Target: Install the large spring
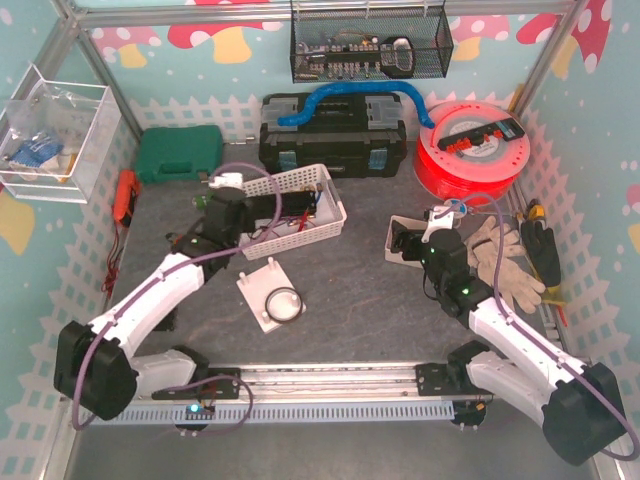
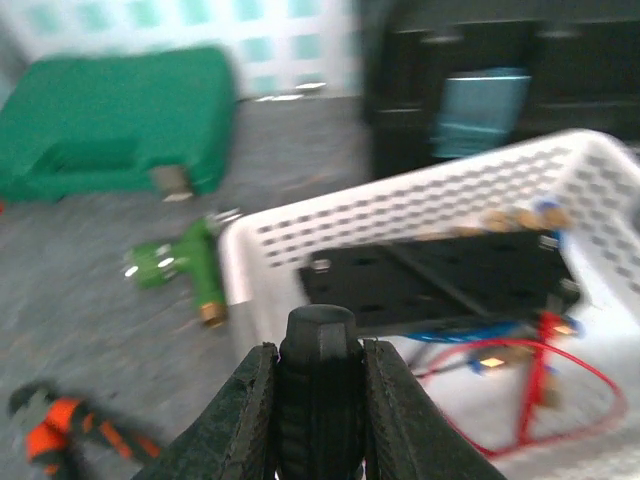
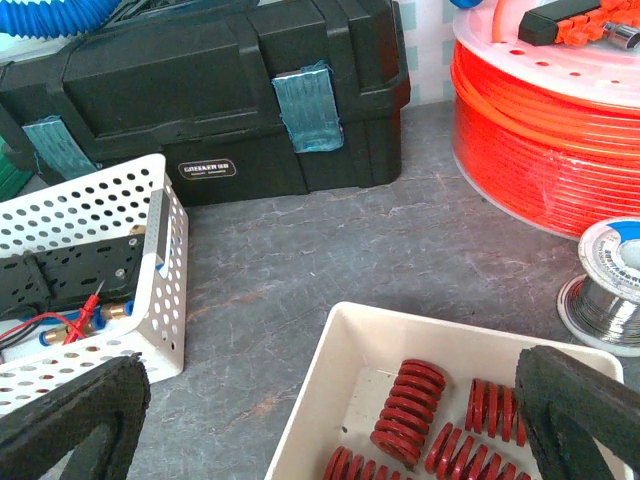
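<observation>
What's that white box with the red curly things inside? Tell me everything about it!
It's a shallow white tray, plastic-looking, with smooth walls and rounded corners, lying flat on the grey table. Several red coil springs lie inside. It sits right of the holey white basket, apart from it, near a solder spool. Its near part is out of view.

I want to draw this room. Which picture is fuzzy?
Left wrist view: smeared, green case and basket blurry, only the black part in the left gripper fairly crisp. Right wrist view: sharp, red springs clear. Top view: evenly lit, clear.
</observation>
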Robot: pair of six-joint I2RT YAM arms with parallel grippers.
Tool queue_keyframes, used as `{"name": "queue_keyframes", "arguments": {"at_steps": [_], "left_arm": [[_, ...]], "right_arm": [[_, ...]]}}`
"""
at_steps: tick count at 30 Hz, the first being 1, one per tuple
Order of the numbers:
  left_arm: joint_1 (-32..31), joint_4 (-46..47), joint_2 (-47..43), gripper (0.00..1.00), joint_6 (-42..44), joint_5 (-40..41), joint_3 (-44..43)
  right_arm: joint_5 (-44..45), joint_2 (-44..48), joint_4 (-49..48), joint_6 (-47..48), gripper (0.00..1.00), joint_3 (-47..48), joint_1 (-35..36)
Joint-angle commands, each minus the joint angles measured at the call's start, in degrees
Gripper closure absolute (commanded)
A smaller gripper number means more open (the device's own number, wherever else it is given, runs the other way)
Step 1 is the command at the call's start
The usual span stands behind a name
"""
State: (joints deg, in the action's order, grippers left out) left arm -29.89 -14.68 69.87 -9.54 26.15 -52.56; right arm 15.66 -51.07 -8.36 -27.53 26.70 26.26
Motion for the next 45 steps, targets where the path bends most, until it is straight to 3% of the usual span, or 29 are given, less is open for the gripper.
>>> {"name": "queue_keyframes", "arguments": {"at_steps": [1, 4, 12, 19, 28, 32, 36, 45], "left_arm": [[10.2, 2.6, -2.1, 0.99, -12.0, -0.1, 4.5], [16.0, 4.9, -1.6, 0.97, -13.3, -5.1, 7.4], [24.0, 9.7, 6.9, 0.94, -16.1, -6.5, 8.6], [25.7, 10.2, 13.7, 0.75, -16.8, -8.2, 6.3], [25.4, 10.0, 10.6, 0.52, -18.0, -12.0, 7.8], [23.3, 7.5, 8.4, 0.47, -14.9, -17.7, 7.4], [17.2, 4.6, 6.0, 0.47, -13.0, -20.7, 5.8], [3.1, -4.7, -1.9, 0.53, -9.5, -22.3, 5.4]], "right_arm": [[0.7, 0.8, -0.6, -0.6, 0.01, -0.4, 0.2], [1.2, 0.8, -0.4, -0.8, 0.01, -0.4, 0.2], [1.1, 1.0, -0.3, -0.6, 0.01, -0.4, 0.2], [1.5, 1.4, -0.1, -0.5, 0.01, -0.4, 0.2], [1.3, 1.0, -0.1, -0.3, 0.01, -0.3, 0.2], [0.8, 0.3, -0.2, -0.2, 0.02, -0.1, 0.2], [1.3, -0.1, -0.2, -0.2, 0.01, -0.1, 0.2], [1.3, -0.7, 0.0, 0.2, 0.01, 0.1, 0.2]]}}
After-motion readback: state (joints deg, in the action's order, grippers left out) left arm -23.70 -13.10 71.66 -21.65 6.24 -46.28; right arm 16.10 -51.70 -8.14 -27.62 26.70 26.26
